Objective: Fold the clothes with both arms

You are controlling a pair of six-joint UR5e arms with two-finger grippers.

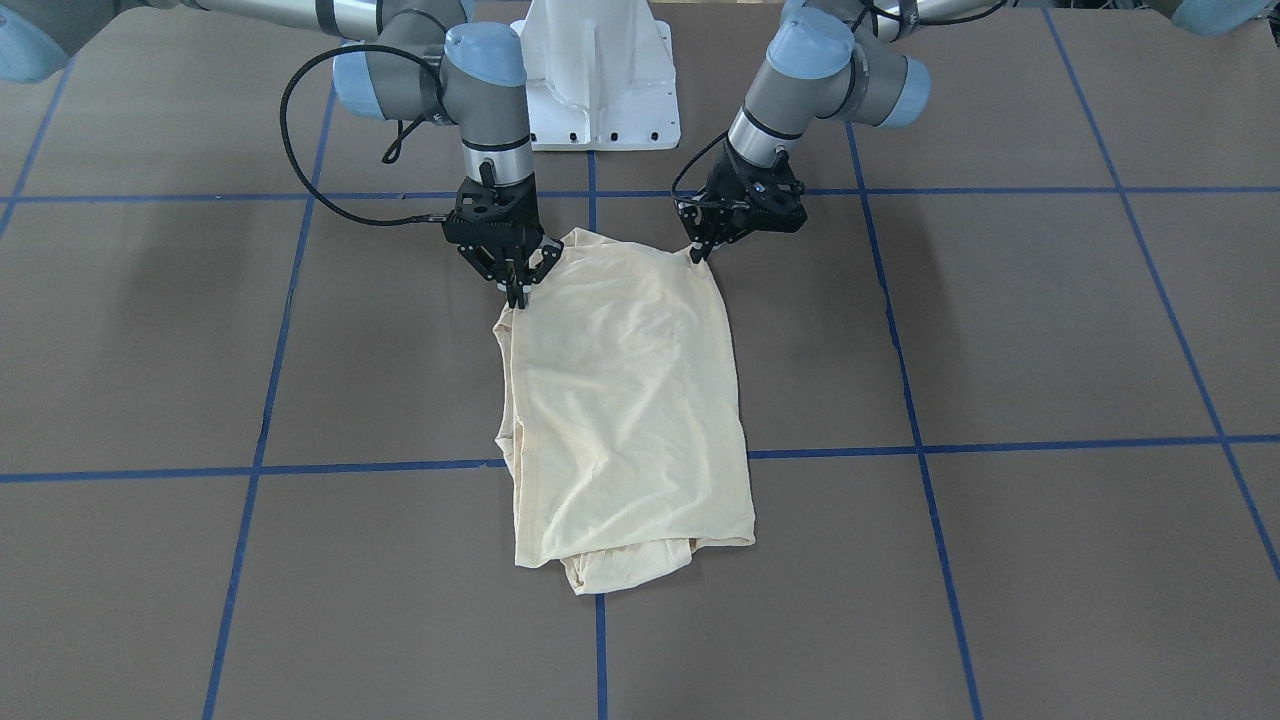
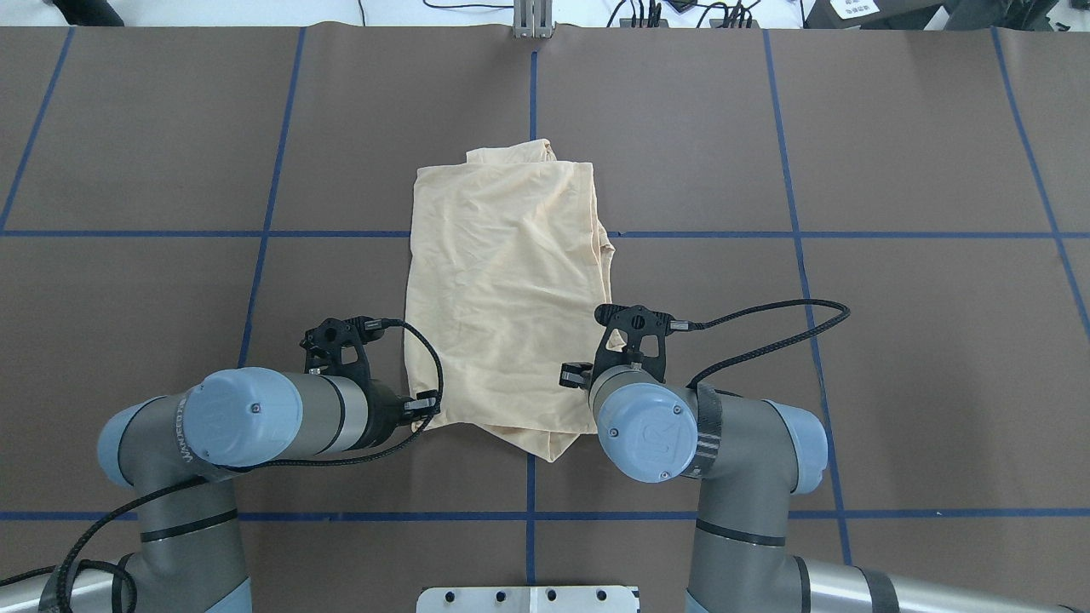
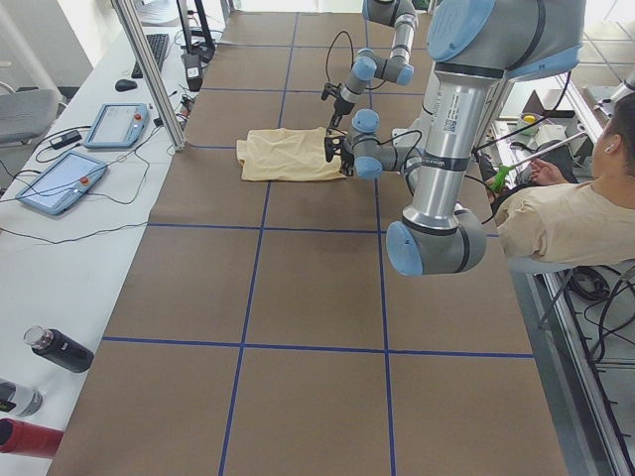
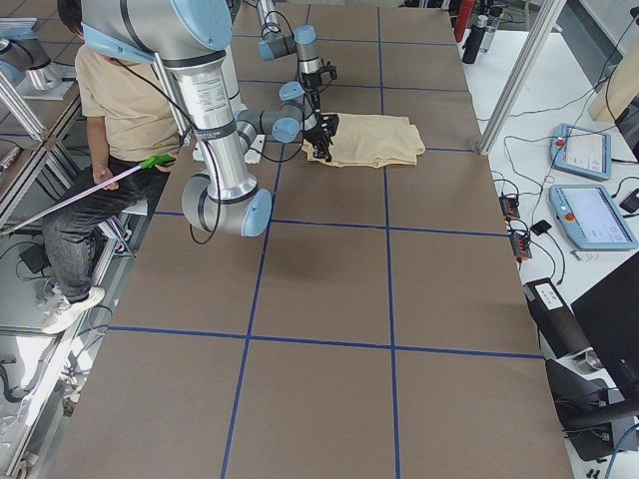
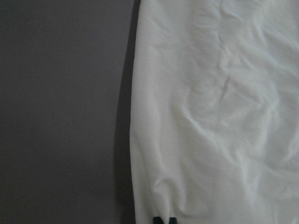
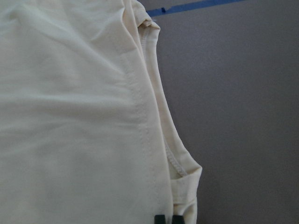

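Closest to the lenses is the shirt [image 6: 84, 116] itself, filling most of both wrist views, with a pair of black fingertips [image 5: 159, 220] poking in at the bottom edge of each. Count-wise: one shirt, two arms, two grippers. Left arm [image 1: 800, 90] and right arm [image 1: 490, 90] both come down from the robot-side edge of the table [image 1: 1000, 320], either side of one white base [image 1: 600, 90].

Shirt's pale cream, thin-looking, folded into a rough long rectangle with plain cloth facing up. Lots of soft wrinkles, a stitched seam along the side the right wrist view shows, and a few under-layers sticking out at the end toward the operators' edge and along the right gripper's side. It sits about midway between the two short ends of the table, long way running from the robot-side edge toward the operators' edge, over a crossing of the blue tape [image 1: 350, 467] lines.

Left gripper [image 1: 697, 252] is pinched tight on one corner of the robot-side end; right gripper [image 1: 516, 292] is closing on the edge by the other corner, fingers still a little apart. That end puckers up a bit between the two. One person [image 3: 566, 223] sits beyond the robot-side edge in the side views.
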